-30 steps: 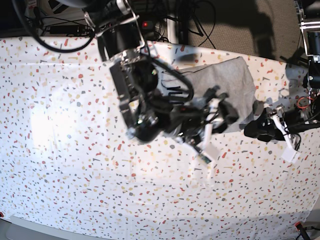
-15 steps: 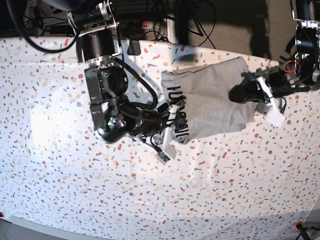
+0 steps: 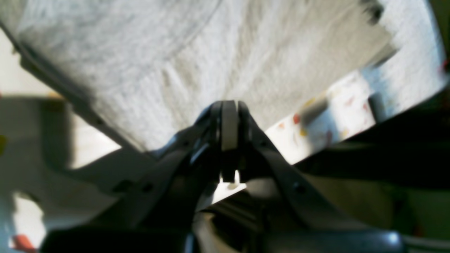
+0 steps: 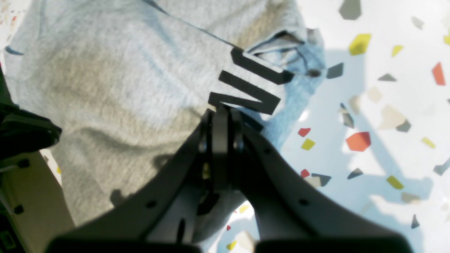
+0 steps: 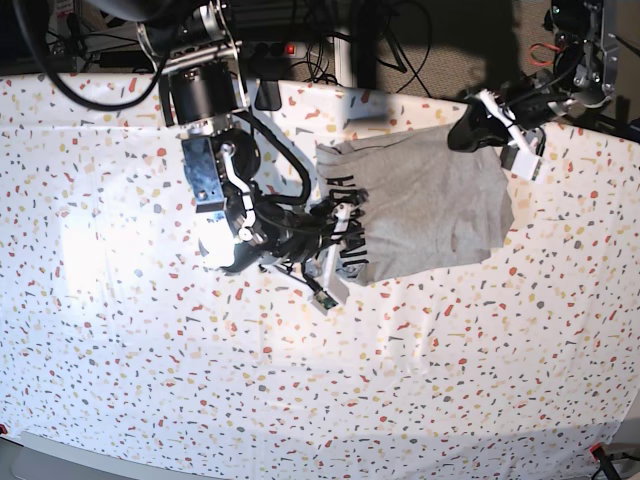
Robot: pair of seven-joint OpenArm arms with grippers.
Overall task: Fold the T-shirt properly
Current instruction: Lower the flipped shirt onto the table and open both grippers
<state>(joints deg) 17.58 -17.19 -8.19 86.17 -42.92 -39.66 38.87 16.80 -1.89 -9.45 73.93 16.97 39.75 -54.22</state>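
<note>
Both grippers, left (image 3: 229, 116) and right (image 4: 221, 116), pinch opposite edges of the heather-grey cotton T-shirt (image 5: 430, 205); uneven pulling risks slipping, bunching the fold.

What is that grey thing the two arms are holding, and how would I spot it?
Look at the speckled tablecloth that covers the whole table. Near its far edge, between the two arms, lies the T-shirt, the only garment there: heather grey, with bold black block letters along one side.
</note>
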